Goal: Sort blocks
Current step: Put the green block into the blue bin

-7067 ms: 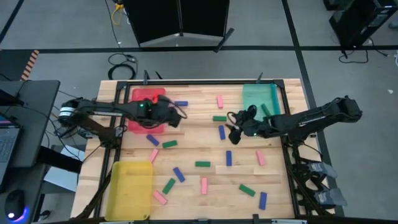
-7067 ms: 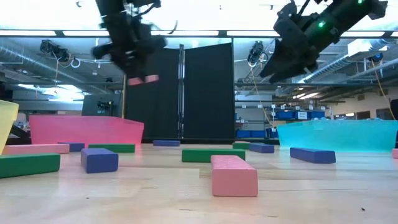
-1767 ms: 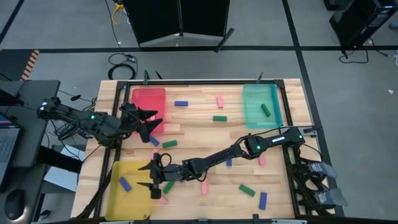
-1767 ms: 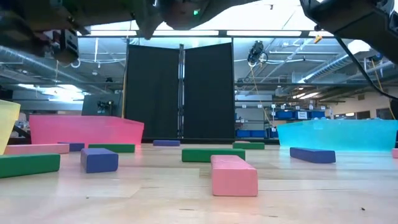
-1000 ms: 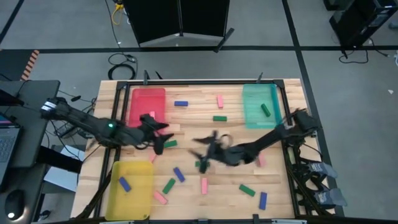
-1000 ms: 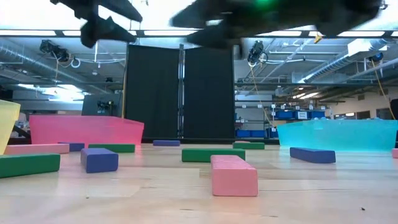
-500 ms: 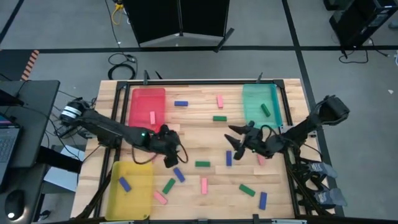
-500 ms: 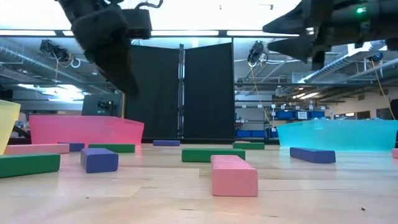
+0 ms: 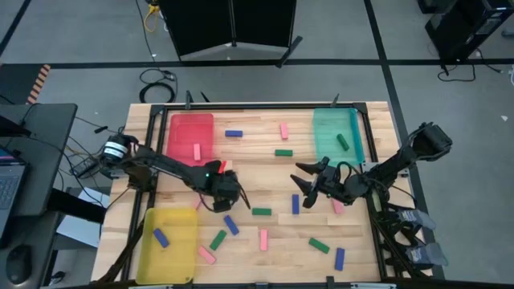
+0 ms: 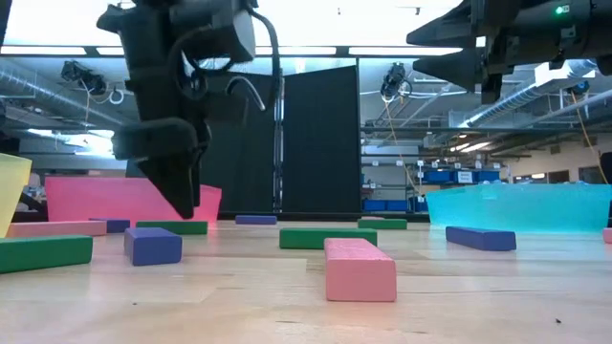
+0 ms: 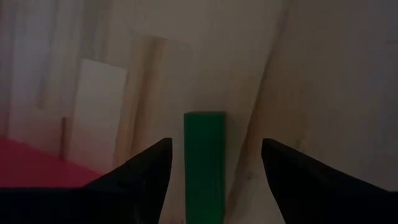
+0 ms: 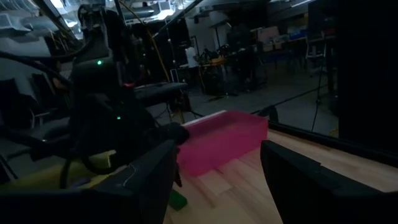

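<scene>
Left gripper open, empty, low over green block. Crooked drop: finger bumps block away. Right gripper open, empty, at 3 o'clock.

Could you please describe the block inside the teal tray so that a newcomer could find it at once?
From above, find the large teal rectangular tray at the wooden table's top right corner. Inside it lies one small green rectangular block, at a slant. It is the tray's only block; every other green block lies on bare wood.
</scene>
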